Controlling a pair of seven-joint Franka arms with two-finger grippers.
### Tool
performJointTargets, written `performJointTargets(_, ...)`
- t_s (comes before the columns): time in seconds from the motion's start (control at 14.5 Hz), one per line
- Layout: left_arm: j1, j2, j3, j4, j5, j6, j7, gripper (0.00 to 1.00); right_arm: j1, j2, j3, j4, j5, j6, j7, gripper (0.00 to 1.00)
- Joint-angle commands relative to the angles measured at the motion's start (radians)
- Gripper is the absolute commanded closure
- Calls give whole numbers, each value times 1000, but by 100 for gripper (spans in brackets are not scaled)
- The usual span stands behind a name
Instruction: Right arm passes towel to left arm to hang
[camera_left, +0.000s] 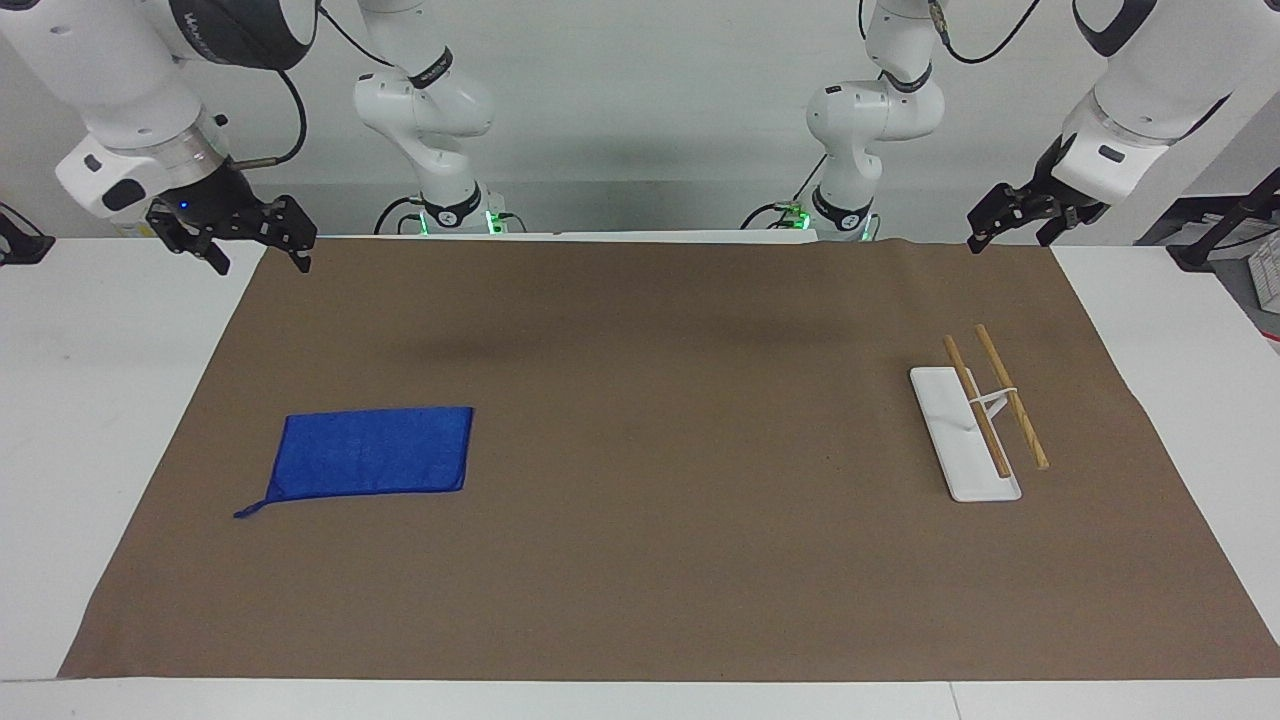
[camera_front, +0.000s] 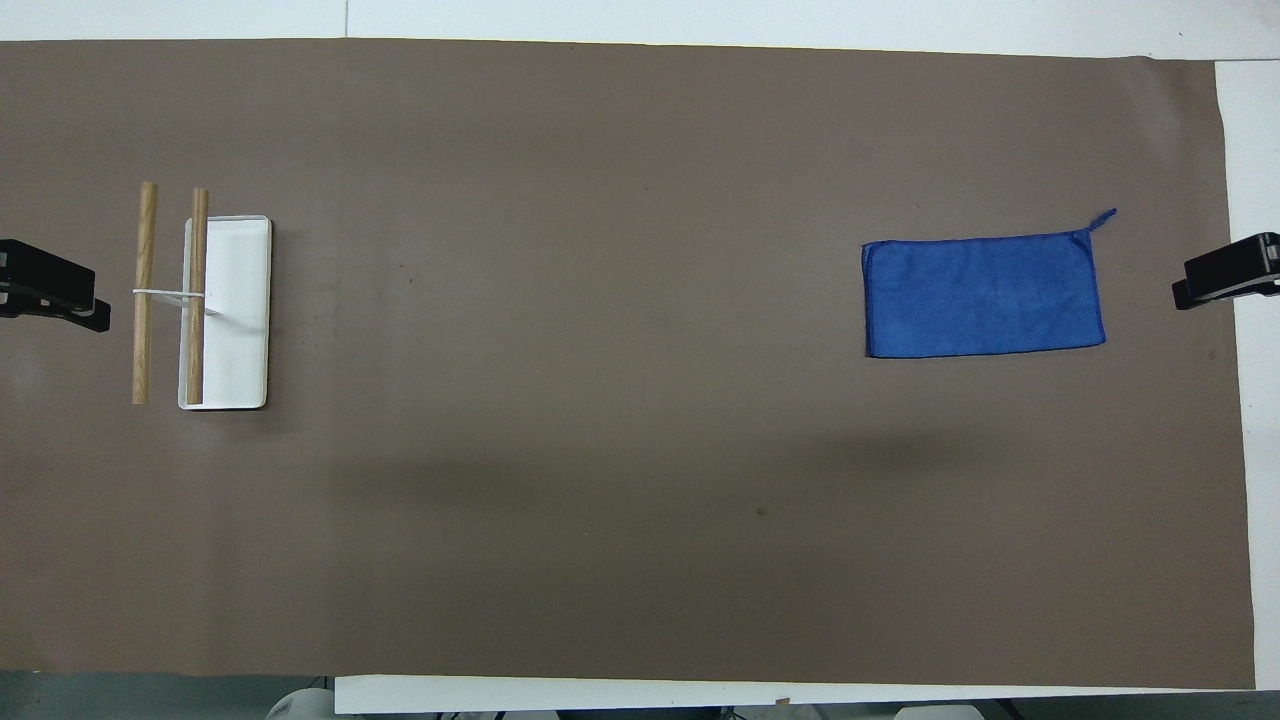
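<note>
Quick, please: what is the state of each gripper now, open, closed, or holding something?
Right gripper: open, empty, raised over the mat's side edge, apart from the towel.
Left gripper: open, empty, waiting.

A white table (camera_left: 100, 450) carries a brown mat (camera_left: 650, 500) bearing the towel (camera_left: 375, 452) and a rack (camera_left: 965, 435).

A soft, matt blue cloth towel (camera_left: 375, 452) with a slightly fuzzy nap lies on a matt brown paper-like sheet (camera_left: 650, 560) covering a smooth white counter (camera_left: 100, 400). A smooth white plastic-looking rack base (camera_left: 950, 440) carries two pale wooden rods (camera_left: 1012, 396), grain visible.
</note>
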Motion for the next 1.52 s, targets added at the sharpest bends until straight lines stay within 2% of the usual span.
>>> performJointTargets(0.0, 8, -21, 1, -19, -11, 12, 3, 0, -13, -1, -3, -7, -4, 6, -30, 1)
performJointTargets(0.21, 8, -21, 1, -19, -11, 12, 3, 0, -12, 1, -3, -6, -4, 16, -28, 1)
performJointTargets(0.34, 8, -21, 1, -19, -11, 12, 3, 0, -12, -1, -6, -27, -4, 91, -34, 1)
performJointTargets(0.55, 8, -21, 1, -19, -11, 12, 3, 0, -19, -2, -9, -146, -4, 223, -40, 1)
performJointTargets(0.9, 8, -21, 1, -19, -11, 12, 3, 0, -30, 21, -20, -367, -2, 520, -189, 1)
performJointTargets(1.24, 8, -21, 1, -19, -11, 12, 3, 0, -33, 94, -15, -570, -2, 864, -198, 2)
performJointTargets(1.45, 8, -21, 1, -19, -11, 12, 3, 0, -35, 150, -15, -628, -2, 1012, -218, 3)
